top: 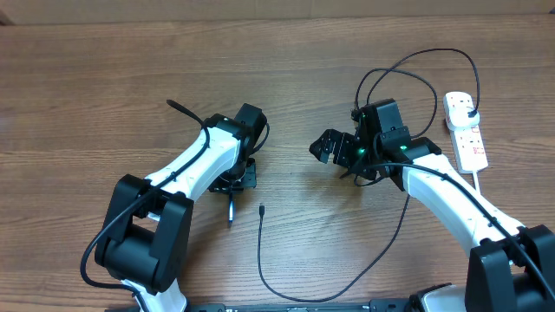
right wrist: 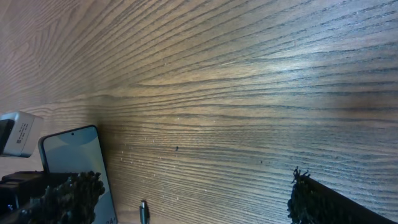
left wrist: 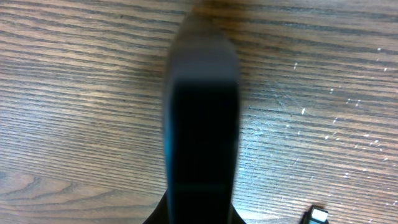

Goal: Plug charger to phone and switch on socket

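the left pincer is clenched, its black fingers closed on the phone and pointing down at the brown wood-grain table. in its wrist view the phone shows edge-on as one blurred dark bar in mid-frame, held between them

the long thin black charger cable lies on the table. its small connector tip is just beside the clenched fingers, on the side toward the other arm, and does not touch them. the left wrist view catches that tip at its bottom right corner. from the tip the cable runs toward the near edge, curves round past the right arm and appears to loop up to a black plug seated at the far end of the white elongated power-strip socket. the socket lies at the right side of the table, apart from both pincers

the right pincer is released and holds nothing, its fuzzy-padded fingers spread wide at the two lower corners of its wrist view. the slim phone with a pale blue screen is held upright by the left pincer at the lower left of that view, partly behind one finger. the overhead view shows it edge-on
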`<state>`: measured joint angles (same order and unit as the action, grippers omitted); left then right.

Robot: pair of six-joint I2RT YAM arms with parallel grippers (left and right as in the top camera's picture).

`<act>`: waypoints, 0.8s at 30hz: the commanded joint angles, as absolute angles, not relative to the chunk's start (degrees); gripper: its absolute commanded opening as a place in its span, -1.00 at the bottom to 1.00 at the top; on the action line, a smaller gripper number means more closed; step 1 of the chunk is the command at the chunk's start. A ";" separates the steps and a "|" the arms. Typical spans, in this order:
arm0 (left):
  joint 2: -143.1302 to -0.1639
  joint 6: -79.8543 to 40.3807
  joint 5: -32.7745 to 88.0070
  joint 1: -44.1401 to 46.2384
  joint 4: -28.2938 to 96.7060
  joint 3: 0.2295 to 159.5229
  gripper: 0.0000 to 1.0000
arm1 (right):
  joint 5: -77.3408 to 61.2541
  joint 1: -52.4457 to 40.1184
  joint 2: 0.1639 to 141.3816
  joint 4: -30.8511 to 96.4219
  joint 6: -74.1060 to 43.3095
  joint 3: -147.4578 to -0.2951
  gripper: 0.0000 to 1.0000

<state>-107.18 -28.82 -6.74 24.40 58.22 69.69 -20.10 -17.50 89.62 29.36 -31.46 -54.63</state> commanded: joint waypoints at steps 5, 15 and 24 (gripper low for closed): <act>-102.78 -28.36 -1.98 23.70 58.22 71.31 -0.91 | -19.51 -17.34 89.71 29.04 -31.00 -54.74 0.99; -86.37 -25.80 10.61 18.13 57.12 71.46 -0.91 | -19.51 -17.34 89.71 29.04 -31.00 -54.74 1.00; -80.97 -23.40 25.74 10.57 55.64 71.31 -0.92 | -19.51 -17.34 89.71 29.04 -31.00 -54.74 1.00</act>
